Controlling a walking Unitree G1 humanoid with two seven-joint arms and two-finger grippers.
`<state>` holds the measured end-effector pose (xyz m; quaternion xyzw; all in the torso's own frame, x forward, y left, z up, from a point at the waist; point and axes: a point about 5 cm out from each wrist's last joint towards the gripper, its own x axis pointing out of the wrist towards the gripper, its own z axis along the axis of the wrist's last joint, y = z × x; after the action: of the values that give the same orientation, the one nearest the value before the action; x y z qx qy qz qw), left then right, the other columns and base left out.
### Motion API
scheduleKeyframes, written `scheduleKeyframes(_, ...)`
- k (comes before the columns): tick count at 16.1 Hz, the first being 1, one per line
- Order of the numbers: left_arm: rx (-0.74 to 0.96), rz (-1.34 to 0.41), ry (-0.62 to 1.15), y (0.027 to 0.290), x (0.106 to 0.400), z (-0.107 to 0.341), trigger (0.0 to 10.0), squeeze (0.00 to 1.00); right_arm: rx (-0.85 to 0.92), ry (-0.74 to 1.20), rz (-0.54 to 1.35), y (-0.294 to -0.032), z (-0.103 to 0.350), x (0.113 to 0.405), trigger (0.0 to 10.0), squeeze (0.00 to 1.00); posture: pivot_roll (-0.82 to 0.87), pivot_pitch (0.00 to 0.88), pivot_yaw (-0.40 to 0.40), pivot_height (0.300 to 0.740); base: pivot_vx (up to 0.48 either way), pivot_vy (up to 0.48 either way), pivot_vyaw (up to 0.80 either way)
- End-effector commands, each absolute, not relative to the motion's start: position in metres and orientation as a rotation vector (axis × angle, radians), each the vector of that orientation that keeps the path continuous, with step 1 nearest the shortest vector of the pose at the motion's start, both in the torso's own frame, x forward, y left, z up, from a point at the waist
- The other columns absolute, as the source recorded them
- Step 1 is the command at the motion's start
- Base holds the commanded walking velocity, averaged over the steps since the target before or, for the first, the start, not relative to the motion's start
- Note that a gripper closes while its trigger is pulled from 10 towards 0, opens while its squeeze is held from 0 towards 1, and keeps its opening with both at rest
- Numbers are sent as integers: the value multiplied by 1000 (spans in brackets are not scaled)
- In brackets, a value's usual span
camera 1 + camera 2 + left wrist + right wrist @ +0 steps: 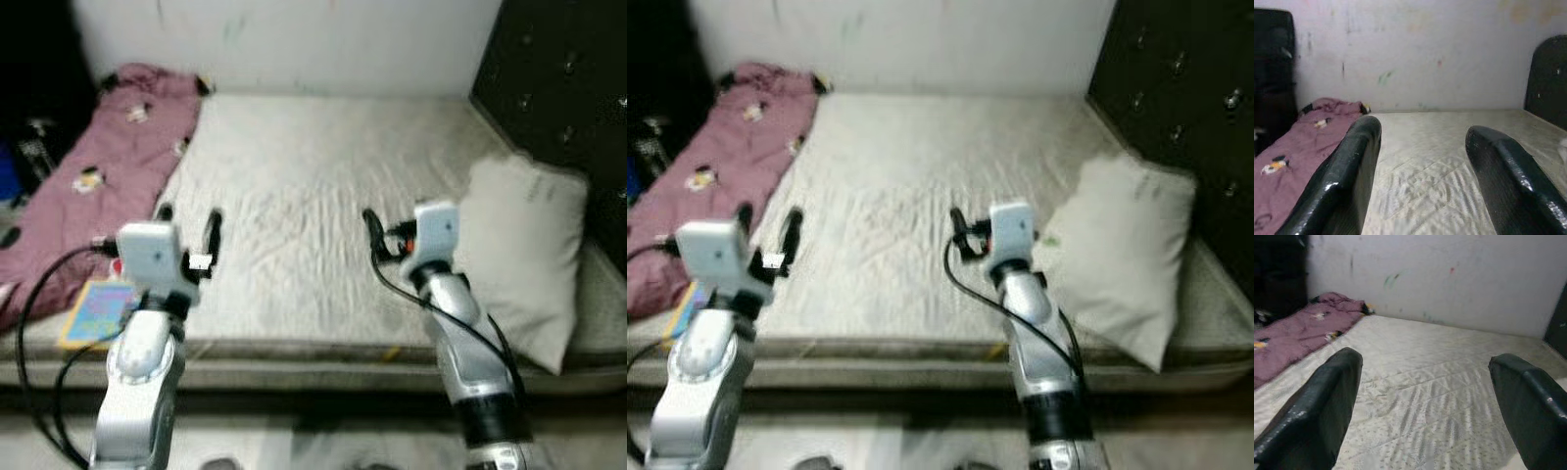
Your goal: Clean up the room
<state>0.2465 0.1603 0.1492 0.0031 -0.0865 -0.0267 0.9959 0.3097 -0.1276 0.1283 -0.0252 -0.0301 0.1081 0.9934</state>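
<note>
Fingers (1347, 181) of both grippers spread apart over the wrinkled pale mattress (294, 196).

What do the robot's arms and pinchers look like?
Both arms are shiny silver tubes with black cables looping alongside. Each ends in a pale boxy wrist block. The left gripper and the right gripper each have two long, glossy black fingers. The right wrist has a small orange-red spot.
</note>
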Motion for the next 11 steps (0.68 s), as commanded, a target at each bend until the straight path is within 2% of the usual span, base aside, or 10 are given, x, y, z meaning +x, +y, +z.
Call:
scheduleKeyframes(1, 8, -47, -183, 164, 248, 152, 10000, 0, -49, -78, 228, -123, 134, 311, 10000, 0, 63, 0, -5, 740, 0, 0, 0)
scheduleKeyframes(8, 0, 0, -179, 167, 249, 151, 10000, 0, -54, -76, 235, -123, 133, 312, 10000, 0, 65, 0, -9, 740, 0, 0, 0)
scheduleKeyframes(11, 12, 9, -167, 166, 249, 150, 10000, 0, -51, -67, 235, -122, 132, 312, 10000, 0, 66, 0, -10, 740, 0, 0, -717)
